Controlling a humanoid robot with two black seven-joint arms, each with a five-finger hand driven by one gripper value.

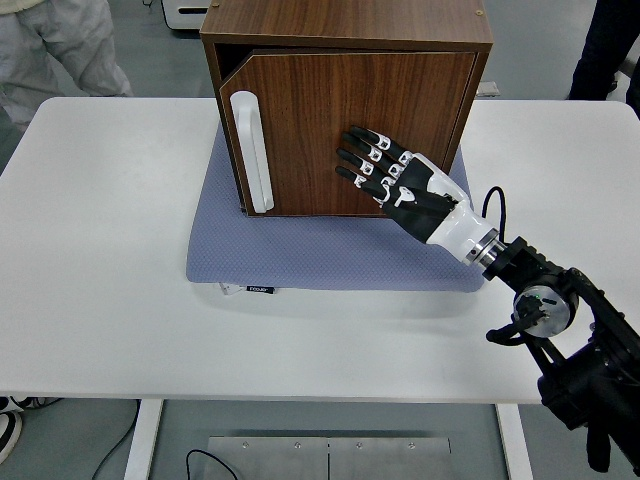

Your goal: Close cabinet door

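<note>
Head view shows the dark walnut-veneer box cabinet (348,25) on a blue-grey quilted mat (300,255). Its wooden door (330,120), with a white vertical handle (252,150), stands almost shut. On the door, right of the handle, the right hand (395,182) lies flat, fingers (360,158) extended, grasping nothing.

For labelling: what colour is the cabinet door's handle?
White handle, clearest in the head view.
</note>
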